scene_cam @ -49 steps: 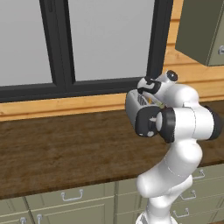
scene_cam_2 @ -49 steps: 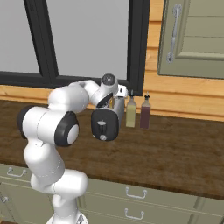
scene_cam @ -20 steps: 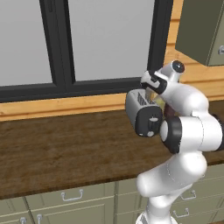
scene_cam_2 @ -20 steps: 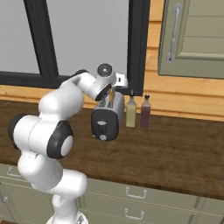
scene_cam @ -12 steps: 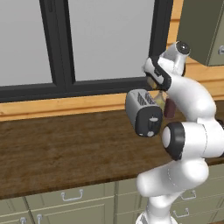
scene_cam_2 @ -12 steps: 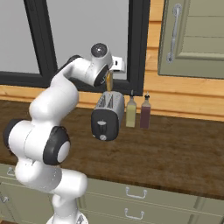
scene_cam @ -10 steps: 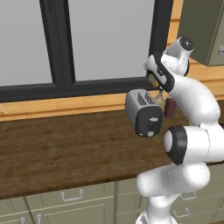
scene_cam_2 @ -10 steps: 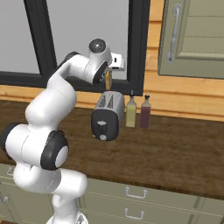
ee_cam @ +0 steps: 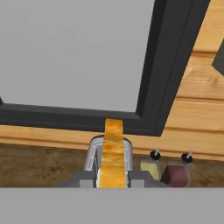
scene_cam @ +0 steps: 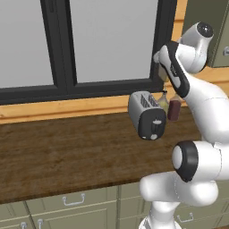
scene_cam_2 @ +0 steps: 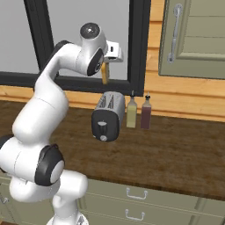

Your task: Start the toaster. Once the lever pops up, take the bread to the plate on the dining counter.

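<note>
Hanging between fingers point(ee_cam: 113, 178): bread point(ee_cam: 113, 153) (upright, above toaster point(scene_cam_2: 107, 115)).

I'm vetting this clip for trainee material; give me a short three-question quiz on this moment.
1. True or false: the bread sits down in a toaster slot.
2. What does the gripper hold? A) a bottle B) the bread C) nothing
3. Fill in: beside the toaster stand two ____, one yellowish, one dark red.

Key: 1 false, it is held in the air above the toaster; 2 B; 3 bottles.
</note>
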Robot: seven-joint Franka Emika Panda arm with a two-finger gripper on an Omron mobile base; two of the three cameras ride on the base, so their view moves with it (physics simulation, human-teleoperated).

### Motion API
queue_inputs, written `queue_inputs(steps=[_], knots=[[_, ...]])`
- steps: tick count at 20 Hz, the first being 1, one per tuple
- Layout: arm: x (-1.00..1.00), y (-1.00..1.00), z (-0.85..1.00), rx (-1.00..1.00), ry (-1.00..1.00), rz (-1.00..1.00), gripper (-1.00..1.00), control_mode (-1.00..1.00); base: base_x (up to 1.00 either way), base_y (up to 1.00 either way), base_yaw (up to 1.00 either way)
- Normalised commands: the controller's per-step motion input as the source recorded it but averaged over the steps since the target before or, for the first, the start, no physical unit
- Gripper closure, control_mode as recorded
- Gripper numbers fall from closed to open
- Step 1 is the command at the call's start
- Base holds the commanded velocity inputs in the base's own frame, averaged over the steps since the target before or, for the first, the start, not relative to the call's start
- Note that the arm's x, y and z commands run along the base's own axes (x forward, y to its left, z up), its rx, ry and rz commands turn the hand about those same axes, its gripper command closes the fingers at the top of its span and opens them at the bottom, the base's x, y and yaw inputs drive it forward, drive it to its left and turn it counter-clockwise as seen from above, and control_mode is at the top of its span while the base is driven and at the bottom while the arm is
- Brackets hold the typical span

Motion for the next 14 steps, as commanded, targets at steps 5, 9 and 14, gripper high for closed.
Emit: queue_inputs(steps=[5,9,14], knots=[[-0.12,0.00,0.24,0.00,0.00,0.00,1.00,-1.00,0.00,0.00,0.00],[-0.47,0.00,0.30,0.00,-0.01,0.00,1.00,-1.00,0.00,0.00,0.00],[-0.62,0.01,0.02,0.00,-0.05,0.00,1.00,-1.00,0.00,0.00,0.00]])
